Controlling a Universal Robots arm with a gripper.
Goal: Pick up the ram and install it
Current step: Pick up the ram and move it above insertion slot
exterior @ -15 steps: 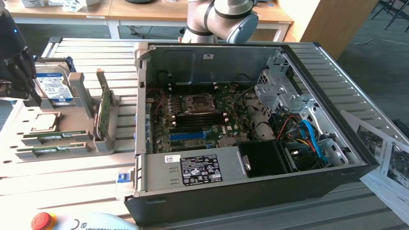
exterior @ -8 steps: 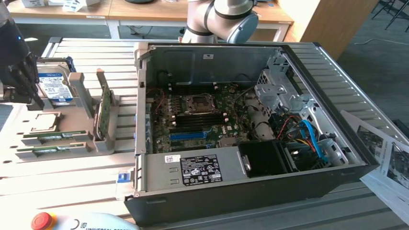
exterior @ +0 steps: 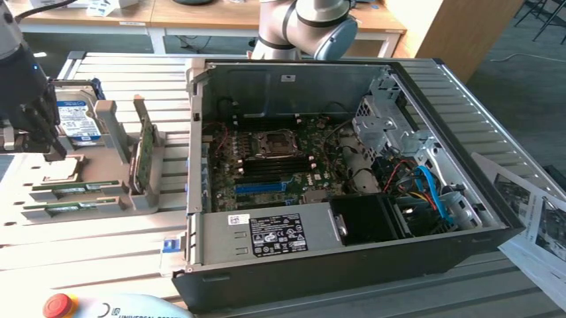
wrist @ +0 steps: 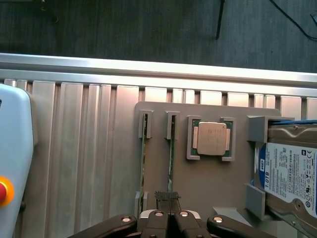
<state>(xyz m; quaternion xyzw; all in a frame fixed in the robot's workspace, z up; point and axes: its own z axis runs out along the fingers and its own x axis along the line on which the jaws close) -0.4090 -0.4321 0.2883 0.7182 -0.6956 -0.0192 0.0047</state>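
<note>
The jaws, pressed together, hang over the ram (wrist: pixel 171 153), 1 of 2 in the gray holder (wrist: pixel 208 183).

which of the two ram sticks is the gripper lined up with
The ram stick beside the cpu: the gripper sits over its end; the other stick is one slot further away.

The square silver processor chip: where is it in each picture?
Exterior view: square silver processor chip lies at that view's far left, in the grey plastic holder.
Wrist view: chip in the holder, between a thin green ram stick and the blue-labelled hard drive.
Shared landmark: that hard drive.
</note>
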